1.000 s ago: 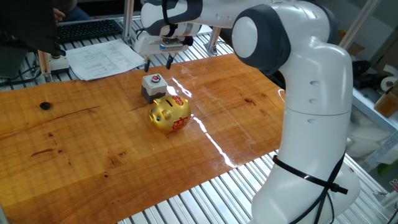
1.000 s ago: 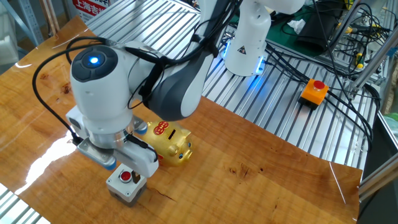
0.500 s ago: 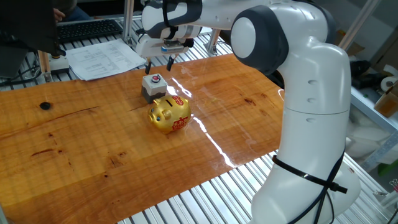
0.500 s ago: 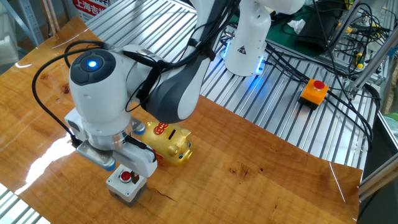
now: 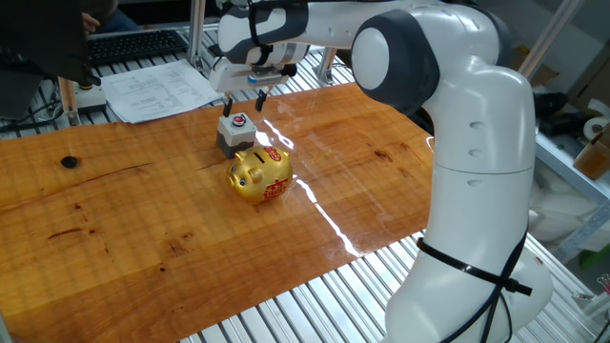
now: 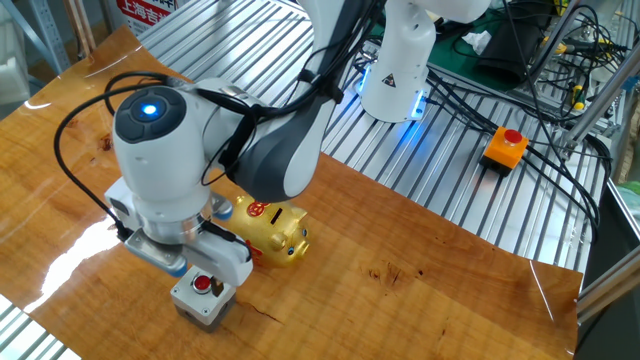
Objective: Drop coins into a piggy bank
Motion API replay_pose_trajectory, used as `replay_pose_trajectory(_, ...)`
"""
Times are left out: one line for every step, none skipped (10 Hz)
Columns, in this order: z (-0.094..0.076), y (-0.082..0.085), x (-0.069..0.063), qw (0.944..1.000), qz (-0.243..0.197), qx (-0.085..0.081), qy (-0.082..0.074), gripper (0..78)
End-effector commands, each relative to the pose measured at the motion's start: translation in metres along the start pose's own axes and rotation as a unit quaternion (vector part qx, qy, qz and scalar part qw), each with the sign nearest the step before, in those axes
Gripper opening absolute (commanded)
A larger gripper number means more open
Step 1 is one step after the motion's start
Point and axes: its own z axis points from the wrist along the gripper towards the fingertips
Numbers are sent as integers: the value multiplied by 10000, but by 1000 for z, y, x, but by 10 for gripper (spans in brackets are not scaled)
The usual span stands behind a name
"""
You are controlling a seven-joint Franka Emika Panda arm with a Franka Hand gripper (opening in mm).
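Compared with one second ago, the gripper [image 5: 244, 99] stands a little lower over the grey box [image 5: 234, 132] with the red button [image 5: 238, 120]; the gap between the fingertips and the box top is now a bit smaller; the piggy bank [image 5: 259, 173] and the box have not moved. The two dark fingers [image 5: 227, 101] point down and are spread apart, with nothing between them, so the jaws are released. The gold piggy bank with red markings sits on the wooden table [image 5: 143, 219], just beside the grey box on its near side, in one fixed view; in the other fixed view the piggy bank [image 6: 272, 229] is partly hidden behind the big white wrist of the arm, and the grey box [image 6: 203, 296] is in front at the table edge, directly under the gripper, one of whose fingers I can see there. Further away on the metal bench there are a sheet of paper [image 5: 160, 90] and a black keyboard [image 5: 138, 43]; an orange box with a red button [image 6: 505, 146] lies on the slatted surface, well apart from the table; I cannot see any coins.
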Motion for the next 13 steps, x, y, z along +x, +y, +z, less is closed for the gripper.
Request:
replay_pose_trajectory(2, 2, 5, 10000, 5, 57, -39, 773)
replay_pose_trajectory(2, 2, 5, 10000, 2, 67, -39, 773)
replay_pose_trajectory(2, 2, 5, 10000, -7, 87, -39, 773)
replay_pose_trajectory(3, 1, 5, 9999, -11, 91, -45, 773)
replay_pose_trajectory(5, 2, 5, 9999, -5, 94, -59, 773)
replay_pose_trajectory(6, 2, 5, 9999, 1, 90, -61, 773)
replay_pose_trajectory(6, 2, 5, 9999, 6, 82, -61, 773)
replay_pose_trajectory(7, 1, 5, 10000, -5, 75, -52, 773)
replay_pose_trajectory(7, 1, 5, 10000, -2, 75, -52, 773)
replay_pose_trajectory(7, 1, 5, 9999, -7, 90, -65, 773)
replay_pose_trajectory(7, 1, 5, 9999, -7, 106, -70, 773)
replay_pose_trajectory(7, 0, 5, 9999, -8, 105, -71, 773)
replay_pose_trajectory(7, 0, 5, 9999, -14, 109, -72, 773)
